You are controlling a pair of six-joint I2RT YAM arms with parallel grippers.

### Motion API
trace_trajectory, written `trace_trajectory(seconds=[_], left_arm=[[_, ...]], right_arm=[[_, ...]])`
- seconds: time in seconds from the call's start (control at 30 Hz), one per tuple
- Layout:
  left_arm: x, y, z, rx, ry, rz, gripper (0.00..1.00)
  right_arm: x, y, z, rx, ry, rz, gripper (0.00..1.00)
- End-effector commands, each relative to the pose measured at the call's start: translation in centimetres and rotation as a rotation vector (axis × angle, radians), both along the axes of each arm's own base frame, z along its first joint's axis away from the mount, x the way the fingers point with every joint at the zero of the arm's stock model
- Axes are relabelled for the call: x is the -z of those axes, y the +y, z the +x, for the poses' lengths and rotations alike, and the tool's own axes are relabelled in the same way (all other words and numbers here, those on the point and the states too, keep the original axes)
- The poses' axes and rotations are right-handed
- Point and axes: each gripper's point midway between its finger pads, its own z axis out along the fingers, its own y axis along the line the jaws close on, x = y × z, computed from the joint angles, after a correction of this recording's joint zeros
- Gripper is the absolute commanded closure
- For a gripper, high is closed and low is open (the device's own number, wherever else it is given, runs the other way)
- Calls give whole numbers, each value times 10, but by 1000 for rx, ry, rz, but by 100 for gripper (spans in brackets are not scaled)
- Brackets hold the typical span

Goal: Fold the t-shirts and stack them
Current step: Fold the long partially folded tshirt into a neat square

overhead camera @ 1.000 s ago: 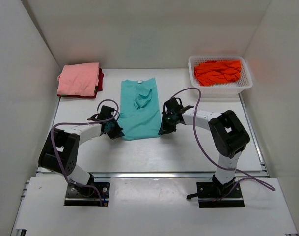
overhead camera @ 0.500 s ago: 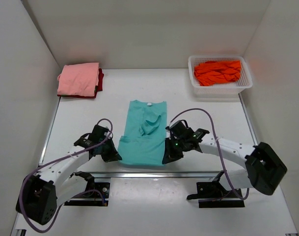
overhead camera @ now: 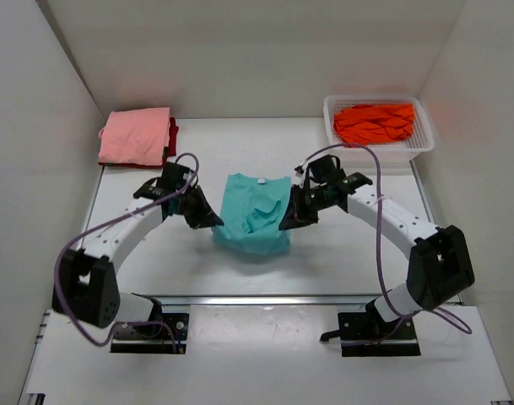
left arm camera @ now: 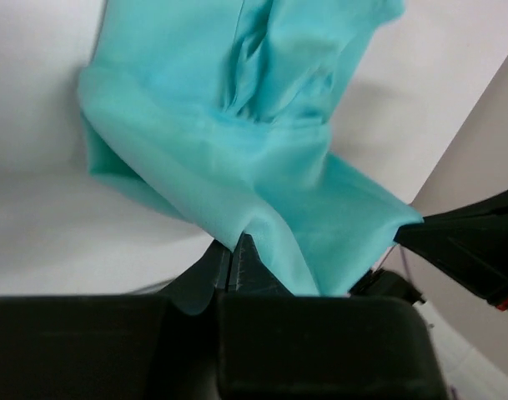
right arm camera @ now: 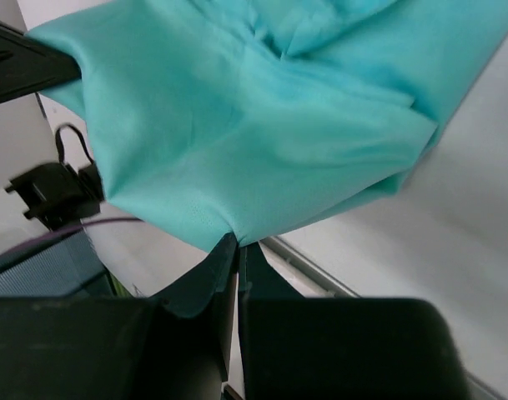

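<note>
Far right, white basket (overhead camera: 380, 153), orange t-shirt (overhead camera: 375, 123) inside

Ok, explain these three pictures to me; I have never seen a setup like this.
This is a robot: a left arm and a right arm bolted at the near edge of the table, each ending in a two-finger gripper. The wide picture looks down from above and behind them. The other two come from a camera on each wrist, looking along its own gripper. The left gripper and right gripper each pinch a side of the teal t-shirt, bunched between them. Back left, a pink t-shirt lies folded on a dark red t-shirt. Back right, an orange t-shirt lies in a white basket.
</note>
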Motion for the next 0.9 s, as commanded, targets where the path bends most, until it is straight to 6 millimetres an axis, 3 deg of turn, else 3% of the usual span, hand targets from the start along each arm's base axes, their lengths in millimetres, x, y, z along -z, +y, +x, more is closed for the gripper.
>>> trace_trajectory(seconds=[0.0,0.03,0.1,0.13,0.17,0.2,0.23,0.27,0.3,0.33,0.37,0.4,0.43,0.47,0.5,0.53,0.57,0.63,0.7,0.77,0.8,0.87], left_arm=[[-15,-10,44,3,-45,-56,100],[-27,-10,62,-11,-75,-71,100],[-20,-15,88,-16,-52,-74,100],[-31,-15,106,-28,-85,-83,100],[-21,-16,117,-35,-57,-86,100],[-18,-19,135,-44,-55,-88,100],[-30,-18,155,-55,-92,-102,100],[-28,-21,173,-57,-92,-108,100],[-10,-21,184,-70,-50,-102,100],[-9,-22,206,-78,-61,-111,99],[-23,-24,227,-82,-100,-135,89],[-6,-22,239,-102,-66,-143,79],[-7,-22,262,-124,-85,-159,67],[-22,-21,279,-133,-132,-186,57],[-14,-26,289,-136,-121,-219,44],[-22,-25,304,-154,-144,-256,40],[-38,-28,312,-137,-187,-311,38],[-41,-29,318,-145,-197,-365,33],[-46,-25,318,-139,-235,-378,32],[-25,-24,302,-136,-188,-383,33],[-31,-25,298,-127,-205,-394,33],[-3,-27,278,-120,-145,-377,33]], right_arm=[[-17,0,26,-23,-28,33,100],[-11,-5,37,-8,-19,22,99],[-20,-7,61,25,-43,46,100],[-14,-10,73,54,-25,44,100],[-20,-10,86,68,-46,59,100],[-14,-15,101,94,-37,59,100],[-11,-17,119,122,-33,59,100],[-5,-21,139,143,-39,51,100],[-13,-23,157,155,-76,53,100],[0,-29,174,184,-63,34,100],[8,-32,193,207,-58,32,100],[-3,-36,214,242,-112,21,100],[16,-49,231,297,-102,-23,100],[13,-56,251,345,-124,-32,91],[4,-64,273,395,-187,-49,86],[8,-77,286,451,-195,-85,88],[0,-82,297,486,-212,-95,89],[-7,-99,315,552,-264,-180,88],[-12,-102,321,552,-310,-195,89],[-15,-101,324,545,-344,-167,88],[-3,-103,317,527,-322,-176,85],[-2,-94,316,471,-356,-138,78]])
